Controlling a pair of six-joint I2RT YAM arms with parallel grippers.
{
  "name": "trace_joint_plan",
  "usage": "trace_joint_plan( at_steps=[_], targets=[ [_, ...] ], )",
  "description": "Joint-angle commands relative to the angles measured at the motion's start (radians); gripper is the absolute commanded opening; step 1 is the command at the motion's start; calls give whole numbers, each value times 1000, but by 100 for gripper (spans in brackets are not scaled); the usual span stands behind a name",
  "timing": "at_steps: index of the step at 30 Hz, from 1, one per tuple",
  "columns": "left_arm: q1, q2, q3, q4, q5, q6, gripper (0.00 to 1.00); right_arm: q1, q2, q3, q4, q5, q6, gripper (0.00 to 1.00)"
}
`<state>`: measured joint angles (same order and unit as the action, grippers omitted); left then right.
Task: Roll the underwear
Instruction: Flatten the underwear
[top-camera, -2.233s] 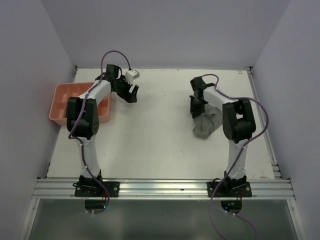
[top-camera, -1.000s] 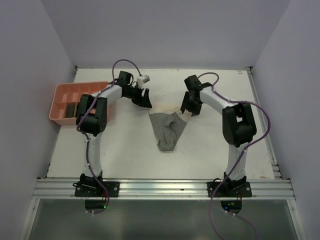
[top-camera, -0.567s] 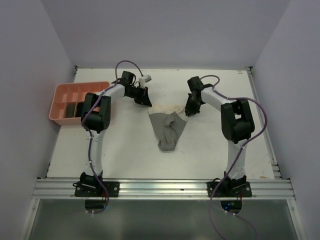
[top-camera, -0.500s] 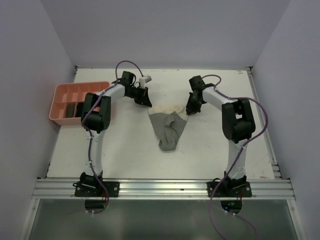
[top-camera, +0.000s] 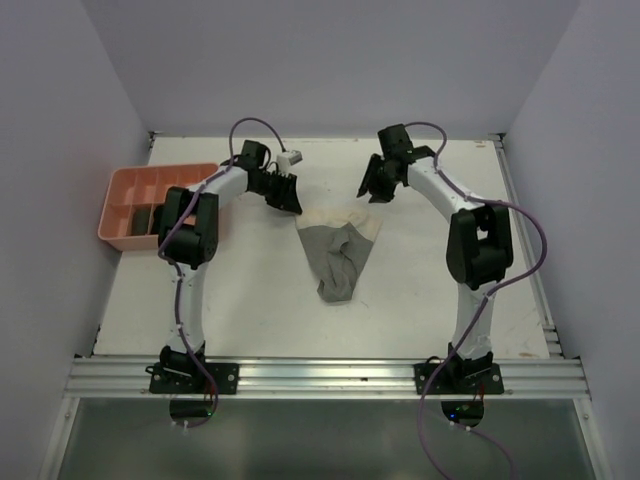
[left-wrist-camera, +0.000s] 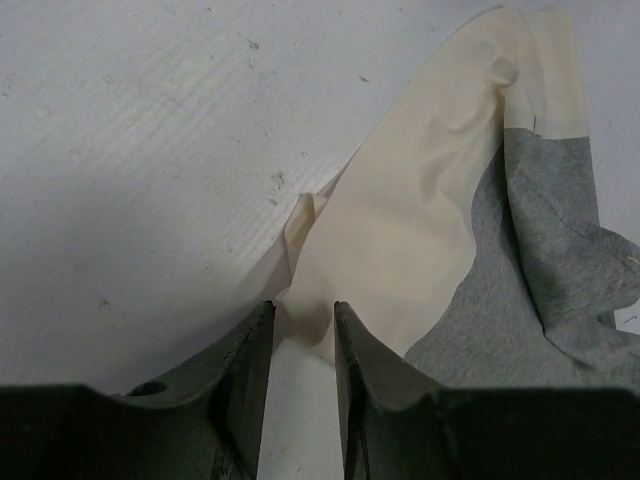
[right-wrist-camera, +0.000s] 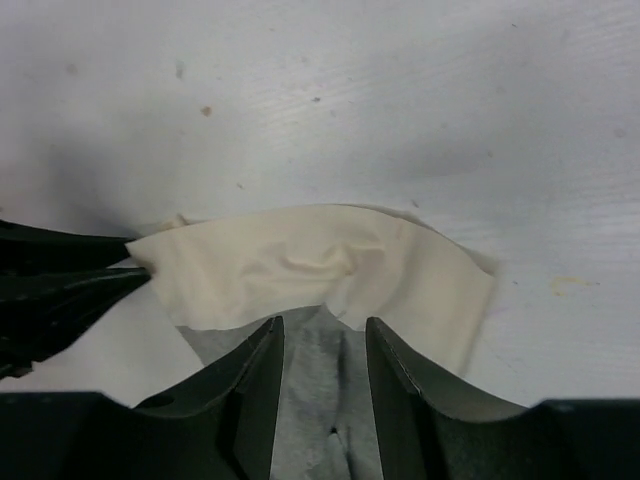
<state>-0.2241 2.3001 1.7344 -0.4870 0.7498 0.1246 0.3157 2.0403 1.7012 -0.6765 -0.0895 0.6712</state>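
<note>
White tabletop (top-camera: 250, 290) under plain walls, and the grey underwear (top-camera: 338, 255) lies spread flat on it, its cream waistband (left-wrist-camera: 400, 220) held by neither claw. Left gripper (left-wrist-camera: 300, 325) sits low with its jaws a little apart, the waistband's corner lying loose in the gap, not nipped. Right gripper (right-wrist-camera: 324, 340) hovers clear of the cloth, jaws spread and empty, the band just beyond its tips. I'd flatten the pucker ahead of the left tips first, then take both corners evenly and roll towards the grey point.
</note>
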Motion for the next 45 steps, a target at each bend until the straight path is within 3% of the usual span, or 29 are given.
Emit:
trace_joint_plan(
  at_steps=[1, 8, 16, 19, 22, 23, 25, 33, 39, 45],
  targets=[
    [0, -62, -16, 28, -13, 27, 34, 40, 49, 94, -54, -6, 73, 42],
    [0, -79, -44, 47, -30, 35, 42, 52, 159, 184, -133, 34, 102, 45],
    [0, -57, -32, 56, -44, 23, 44, 82, 225, 216, -210, 74, 88, 46],
    [0, -54, -27, 54, -50, 26, 44, 85, 235, 216, -219, 85, 79, 41],
    [0, -48, -22, 48, -49, 33, 43, 85, 224, 209, -209, 76, 70, 19],
    [0, -45, -22, 47, -46, 33, 41, 85, 216, 210, -209, 71, 64, 6],
    [0, -44, -22, 47, -33, 40, 37, 86, 180, 210, -184, 60, 56, 0],
    [9, -82, -62, 97, 8, 32, 34, 86, 2, 252, -115, 8, -35, 0],
    [35, -154, -151, 226, 46, -26, 50, 86, -101, 256, -101, -151, -132, 0],
    [92, -237, -231, 361, 161, -43, 55, 121, -117, 319, -232, -329, -323, 0]
  ],
)
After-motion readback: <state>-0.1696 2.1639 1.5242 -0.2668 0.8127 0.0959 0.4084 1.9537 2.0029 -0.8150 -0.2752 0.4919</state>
